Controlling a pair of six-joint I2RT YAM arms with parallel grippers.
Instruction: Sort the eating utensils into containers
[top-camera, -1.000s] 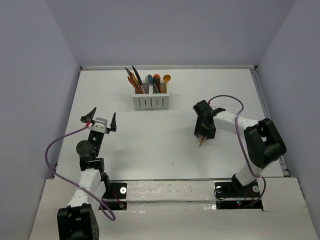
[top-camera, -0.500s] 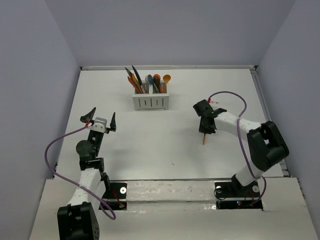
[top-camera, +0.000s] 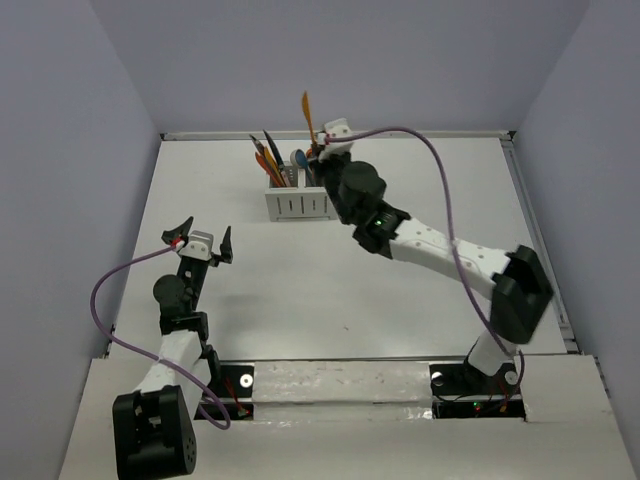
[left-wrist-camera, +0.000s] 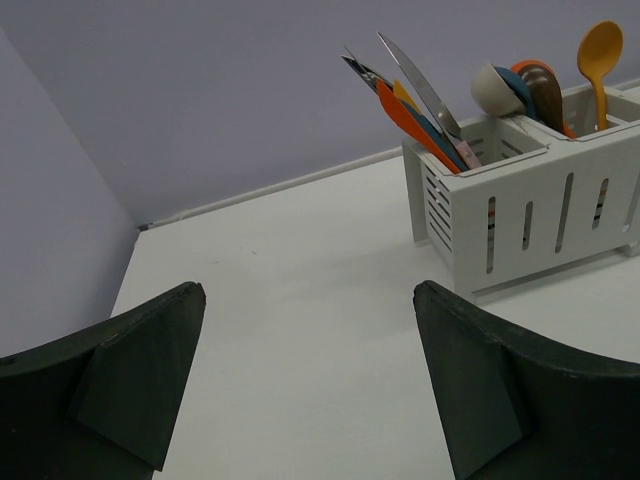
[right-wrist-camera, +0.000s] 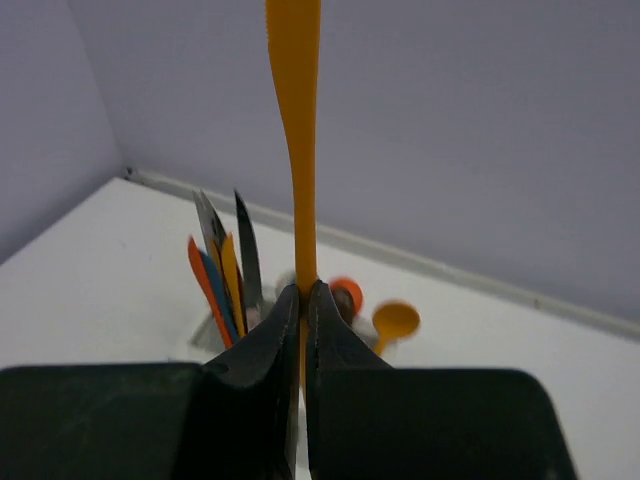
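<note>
Cutlery caddy with one utensil raised above it

The white slotted caddy (top-camera: 302, 204) is set at 12 o'clock and packed with leaning utensils (top-camera: 272, 160); an orange utensil (top-camera: 308, 112) is held upright above it.

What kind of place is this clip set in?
Probably a lab test cell, not a kitchen: plain lavender walls box in a white table, two robot arms are bolted at its near edge, and the right gripper holds an orange utensil near a slotted cutlery caddy.

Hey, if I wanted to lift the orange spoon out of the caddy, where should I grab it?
Probably the bare handle just under its bowl, coming from above: the orange spoon stands bowl-up in the caddy, its lower handle hidden.
</note>
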